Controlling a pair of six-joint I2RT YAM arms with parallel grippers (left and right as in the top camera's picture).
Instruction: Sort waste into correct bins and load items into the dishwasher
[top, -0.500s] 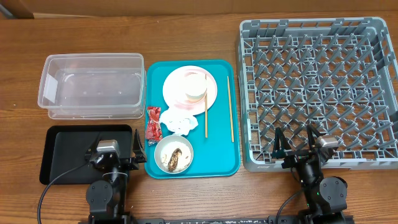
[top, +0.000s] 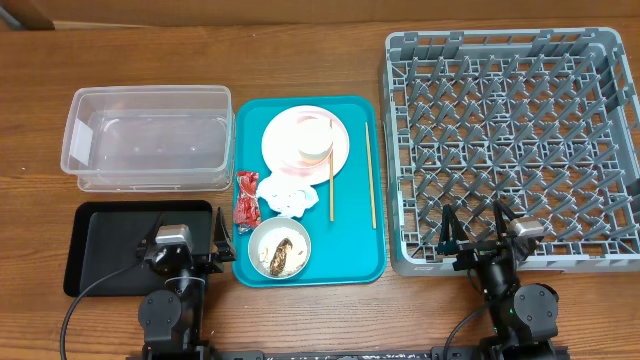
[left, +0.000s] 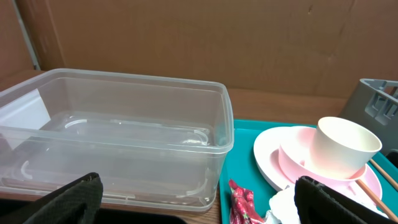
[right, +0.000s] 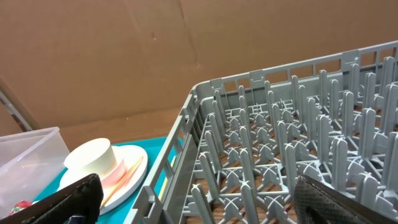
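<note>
On the teal tray (top: 350, 262) a white cup (top: 313, 139) sits in a pink bowl on a pink plate (top: 283, 137). Two chopsticks (top: 370, 175) lie to the right. A red wrapper (top: 246, 198), white tissue (top: 285, 195) and a grey-blue bowl (top: 279, 249) with brown scraps lie in front. The clear tub (top: 148, 138) stands at the left, the black tray (top: 110, 245) in front of it. The grey rack (top: 515, 145) is at the right. My left gripper (top: 188, 240) is open and empty over the black tray's right edge. My right gripper (top: 478, 226) is open and empty at the rack's front wall.
The left wrist view shows the clear tub (left: 112, 134), the wrapper (left: 241, 200) and the cup (left: 343, 147). The right wrist view shows the rack's pegs (right: 292, 149) and the cup (right: 90, 162). Brown cardboard walls stand behind the table.
</note>
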